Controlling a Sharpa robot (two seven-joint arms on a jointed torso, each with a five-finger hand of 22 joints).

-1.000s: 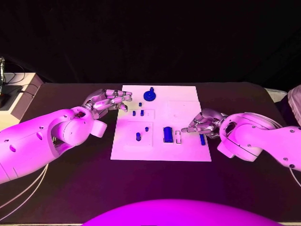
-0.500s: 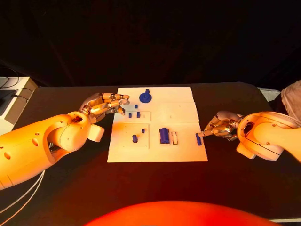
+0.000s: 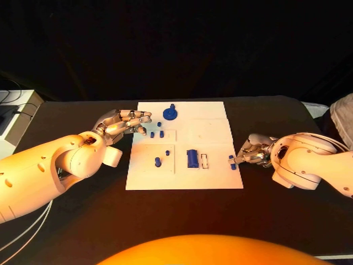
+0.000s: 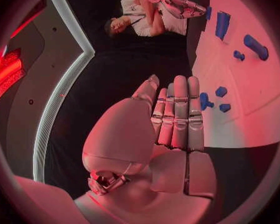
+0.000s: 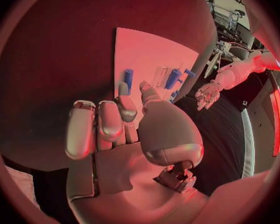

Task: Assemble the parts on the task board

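Head view: on the desk (image 3: 81, 110), the task board (image 3: 212, 128) carries scattered blue parts (image 3: 193, 158); most look unseated. The left robot hand (image 3: 127, 122) hovers at its edge.

Left wrist view: its fingers (image 4: 179, 115) are straight, holding nothing.

Right wrist view: the right robot hand (image 5: 118, 117) reaches for a blue peg (image 5: 127, 78).

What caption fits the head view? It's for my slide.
Right hand at a blue part on the board's edge; left hand hovers opposite.
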